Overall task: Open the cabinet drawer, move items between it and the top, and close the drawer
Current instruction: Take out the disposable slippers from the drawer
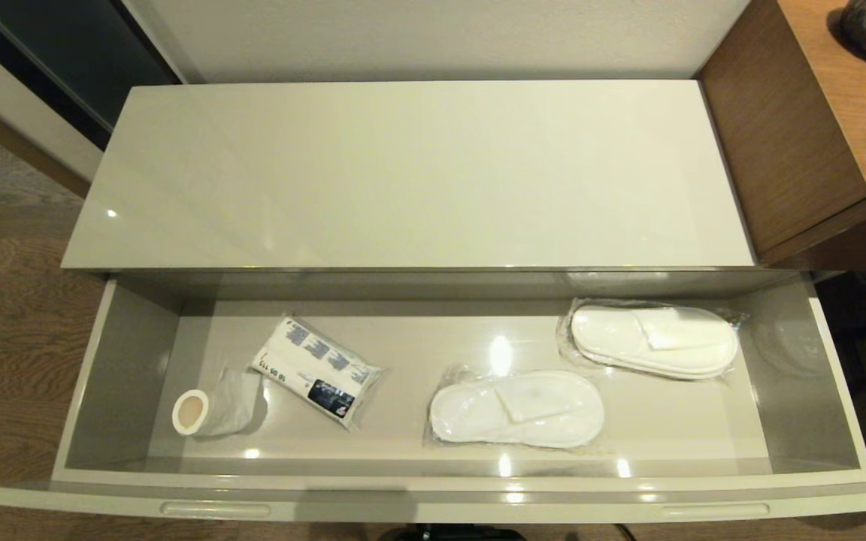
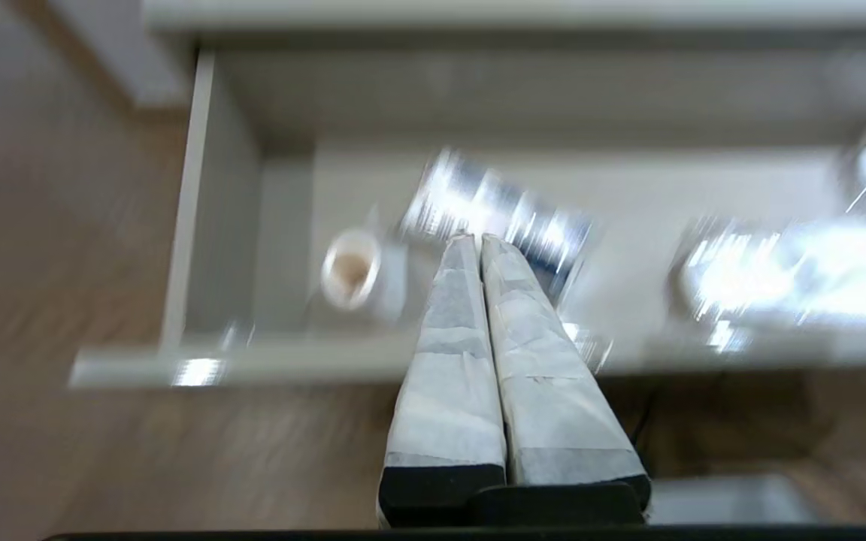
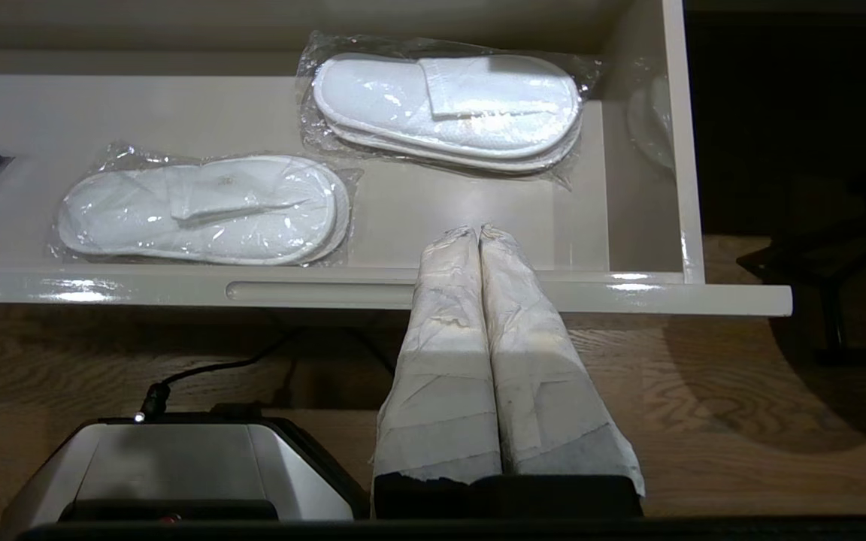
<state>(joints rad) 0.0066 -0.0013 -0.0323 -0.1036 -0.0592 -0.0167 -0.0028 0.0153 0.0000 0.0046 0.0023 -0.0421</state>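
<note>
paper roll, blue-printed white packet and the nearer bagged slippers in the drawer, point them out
white paper roll with cardboard core (image 1: 211,412), head view, on its wrapped side
white soft packet with blue print (image 1: 316,370), head view, on its middle
white slippers in clear plastic, nearer pair (image 1: 517,409), head view, on the strap

Your left gripper is pressing its taped fingers together, holding nothing (neither arm is showing in the head view). Your right gripper is sitting likewise, fingers closed and empty.
</note>
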